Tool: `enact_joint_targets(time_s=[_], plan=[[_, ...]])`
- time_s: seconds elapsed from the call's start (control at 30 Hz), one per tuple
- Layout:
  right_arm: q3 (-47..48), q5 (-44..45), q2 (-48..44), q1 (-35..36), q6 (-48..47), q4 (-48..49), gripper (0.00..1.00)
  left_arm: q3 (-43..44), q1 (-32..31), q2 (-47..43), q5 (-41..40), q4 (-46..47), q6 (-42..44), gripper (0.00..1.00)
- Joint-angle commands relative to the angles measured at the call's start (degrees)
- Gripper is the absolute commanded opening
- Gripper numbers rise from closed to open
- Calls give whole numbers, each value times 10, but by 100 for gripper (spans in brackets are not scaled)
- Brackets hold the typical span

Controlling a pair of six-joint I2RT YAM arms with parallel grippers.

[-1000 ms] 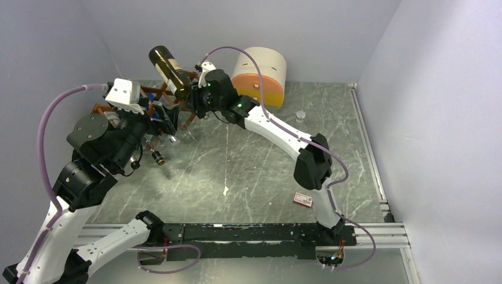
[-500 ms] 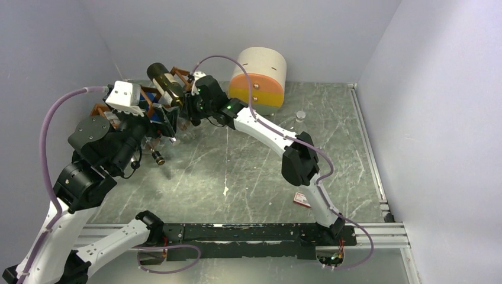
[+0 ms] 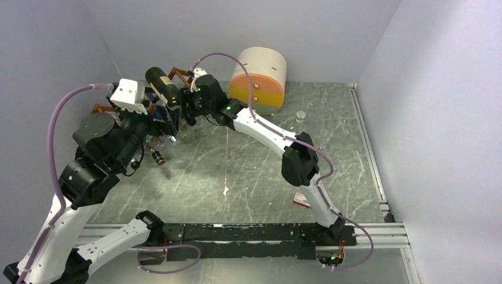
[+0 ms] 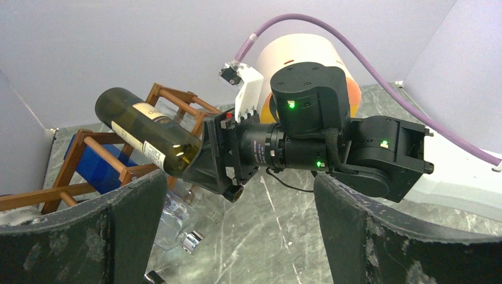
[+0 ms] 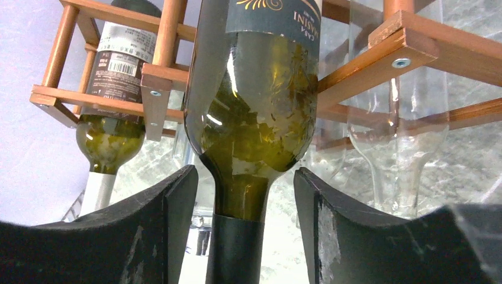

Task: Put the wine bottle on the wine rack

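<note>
Wine bottle (image 3: pixel 161 84) lies on its side in the wine rack (image 3: pixel 176 71), up in the far left corner of the table (image 3: pixel 248 154). Its dark base tilts up and away towards the back wall, and its neck points down at the right arm. From the right wrist view the green glass sits between the wooden sticks of one cell, with its label facing the camera.

Looking closer, the right fingers (image 5: pixel 171 219) stand on either side of the neck, parted, with a sliver of daylight on both sides, so they are not squeezing it. The left fingers (image 4: pixel 127 228) are spread wide and hold nothing. They hang just in front of the rack, facing the right wrist.

Beside the bottle, another dark bottle (image 5: pixel 115 89) fills the cell to the left of it in the right wrist view, and a clear glass bottle (image 5: pixel 402 148) fills the one to the right, both necks down. Something blue (image 4: pixel 97 168) shows low inside the frame. A round cream-and-orange cabinet (image 3: pixel 260 74) stands just right of the rack against the back wall.
</note>
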Motion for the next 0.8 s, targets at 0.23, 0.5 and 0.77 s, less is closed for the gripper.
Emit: enact_joint_targets(time_s=[0.23, 0.5, 0.77], plan=[[-41, 53, -89, -1, -37, 31, 69, 11, 2, -3, 7, 6, 8, 97], [-181, 116, -236, -5, -66, 49, 70, -7, 2, -15, 34, 12, 3, 97], [-345, 325, -417, -15, -58, -21, 70, -55, 2, -46, 102, 37, -10, 97]])
